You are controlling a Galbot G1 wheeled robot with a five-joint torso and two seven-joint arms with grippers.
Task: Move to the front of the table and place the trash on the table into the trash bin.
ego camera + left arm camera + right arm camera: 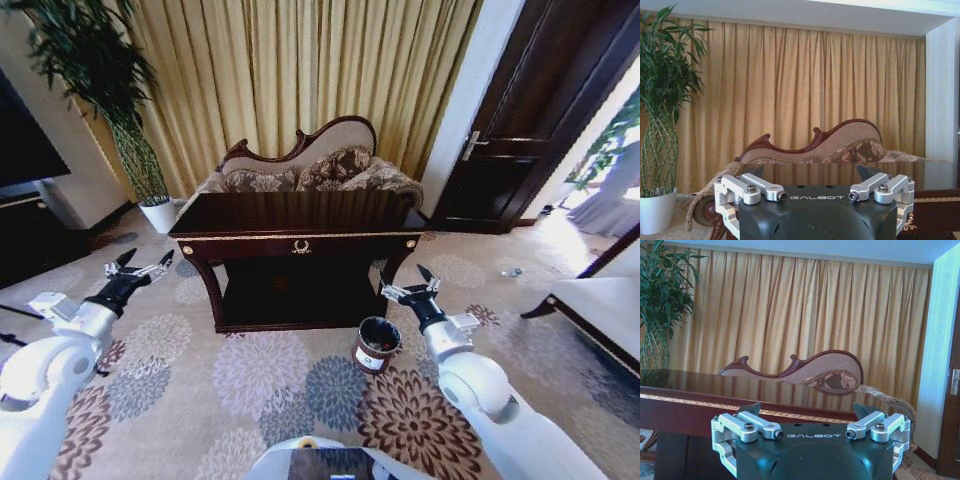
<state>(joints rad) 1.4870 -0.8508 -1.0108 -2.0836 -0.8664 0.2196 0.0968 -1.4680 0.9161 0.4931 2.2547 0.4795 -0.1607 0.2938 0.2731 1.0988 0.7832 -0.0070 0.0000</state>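
The dark glossy table [300, 213] with gold trim and a gold emblem stands straight ahead in the head view. Its top also shows past the fingers in the left wrist view [935, 175] and the right wrist view [695, 382]. The trash is in view. The small dark-brown trash bin [377, 345] stands on the carpet at the table's front right corner. My left gripper [140, 266] hangs open off the table's front left corner, holding nothing [810, 172]. My right gripper [412, 283] is open just above and right of the bin, also holding nothing [807, 409].
A carved-back sofa [310, 165] sits behind the table against gold curtains. A tall plant in a white pot [158, 213] is at back left and a dark door [530, 120] at back right. A low seat [600, 310] juts in at right, with a small clear object [511, 271] on the carpet.
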